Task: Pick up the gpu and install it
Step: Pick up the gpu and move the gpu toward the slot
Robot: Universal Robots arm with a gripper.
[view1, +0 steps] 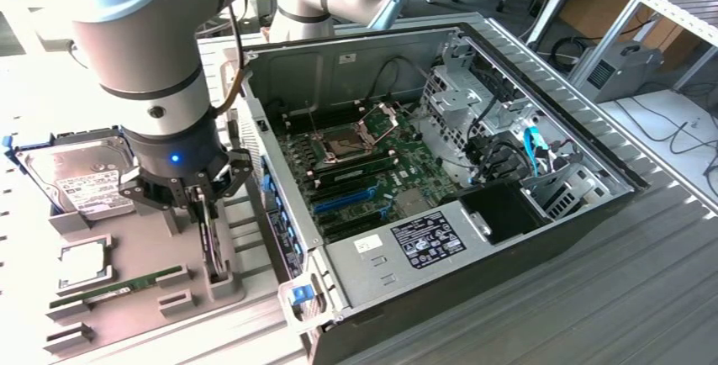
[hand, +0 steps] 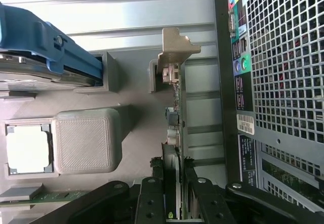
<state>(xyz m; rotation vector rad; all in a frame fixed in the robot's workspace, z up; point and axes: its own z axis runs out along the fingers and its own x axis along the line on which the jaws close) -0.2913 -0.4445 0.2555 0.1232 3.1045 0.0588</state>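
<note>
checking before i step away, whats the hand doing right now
hand: closed on the gpu, which stands on edge over the grey tray

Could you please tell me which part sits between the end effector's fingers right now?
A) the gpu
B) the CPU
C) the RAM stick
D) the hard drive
A: the end effector has a finger on each face of the gpu, which stands on edge in its slot of the tray.
</note>
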